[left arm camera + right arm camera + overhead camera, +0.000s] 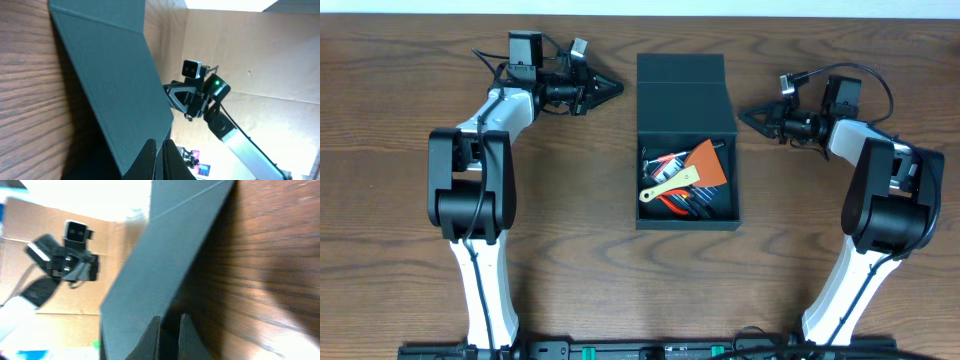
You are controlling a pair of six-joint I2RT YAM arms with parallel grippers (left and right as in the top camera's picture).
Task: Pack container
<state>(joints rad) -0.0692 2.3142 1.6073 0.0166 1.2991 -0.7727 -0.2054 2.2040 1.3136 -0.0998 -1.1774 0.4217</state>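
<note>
- One container (682, 100) sat at the middle of the table (570, 220), between the two arms. Its flap lid was thrown back flat on the far side, and the open compartment faced up on the near side.
- One scraper (703, 163), with an orange blade and a pale handle, lay slanted on top of the contents.
- At least one red-handled tool (672, 206) lay below it. The dark pieces around it were too tangled to count.
- Two arms stood at the table, one on each side of the box.
- The left gripper (617, 88) pointed at the lid's left edge, just beside it, with its fingers (150, 157) pressed together on nothing.
- The right gripper (743, 116) pointed at the lid's right edge, just beside it. Its fingers (151, 337) were drawn in narrow and empty.
- One green light (216, 82) glowed on the right arm in the left wrist view.
- The surface was brown wood with a strong grain.
- Cardboard-coloured panels (260, 50) stood behind the arms.
</note>
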